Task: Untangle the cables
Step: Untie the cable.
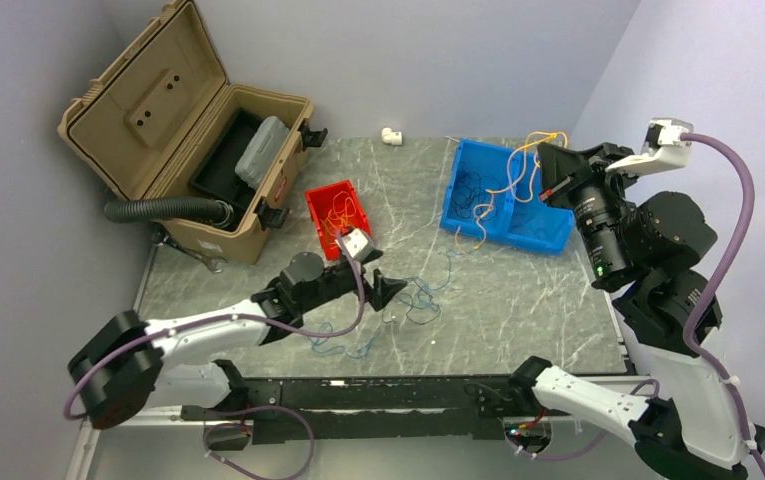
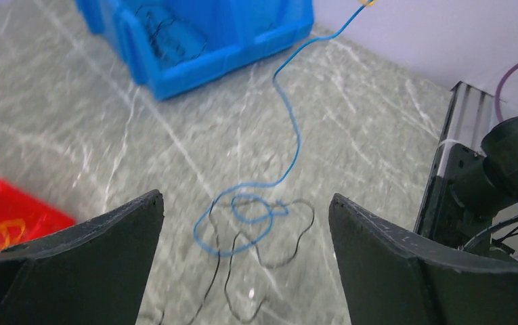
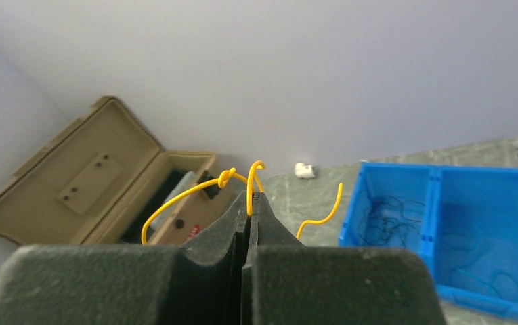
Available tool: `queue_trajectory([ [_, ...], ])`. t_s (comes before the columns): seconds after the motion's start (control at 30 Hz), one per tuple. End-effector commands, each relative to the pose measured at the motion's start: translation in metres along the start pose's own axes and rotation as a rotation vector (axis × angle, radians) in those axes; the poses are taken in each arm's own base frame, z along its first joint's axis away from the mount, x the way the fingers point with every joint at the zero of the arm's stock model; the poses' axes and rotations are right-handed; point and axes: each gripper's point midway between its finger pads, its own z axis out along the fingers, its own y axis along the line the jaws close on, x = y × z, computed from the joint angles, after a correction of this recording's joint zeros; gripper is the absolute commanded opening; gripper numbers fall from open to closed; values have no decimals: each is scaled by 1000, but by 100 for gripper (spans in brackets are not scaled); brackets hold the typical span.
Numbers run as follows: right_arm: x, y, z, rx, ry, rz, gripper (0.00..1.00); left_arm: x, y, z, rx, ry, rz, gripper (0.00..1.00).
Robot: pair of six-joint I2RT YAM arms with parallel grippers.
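We see a grey-green worktop [image 1: 538,300] with a polished, white-veined stone look, faintly reflective. The two-compartment blue bin [image 1: 548,238] and the small red bin [image 1: 316,215] are smooth moulded plastic with a soft sheen. The open tan case [image 1: 143,110] is matt hard plastic, and the black hose [image 1: 158,208] is ribbed. The hair-thin blue cable [image 2: 297,139], dark cable [image 2: 310,220] and orange-yellow cable [image 3: 223,179] have smooth, slick insulation. The left tool [image 2: 244,200] and right tool [image 3: 249,203] carry matt black, finely grainy pads [image 2: 384,264]. The white arm shells [image 1: 208,328] look like glossy plastic.
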Motion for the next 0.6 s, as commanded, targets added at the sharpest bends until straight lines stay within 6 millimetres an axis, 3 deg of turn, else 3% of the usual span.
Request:
queue_trajectory([
  [0.0,-16,34,3,-136,-18,64,0,-66,-31,28,144,-270,181,95],
  [0.27,-20,50,5,-200,-20,99,0,-78,-39,84,160,-318,325,94],
  [0.57,-22,49,7,-190,-30,100,0,-59,-68,129,292,-250,315,87],
])
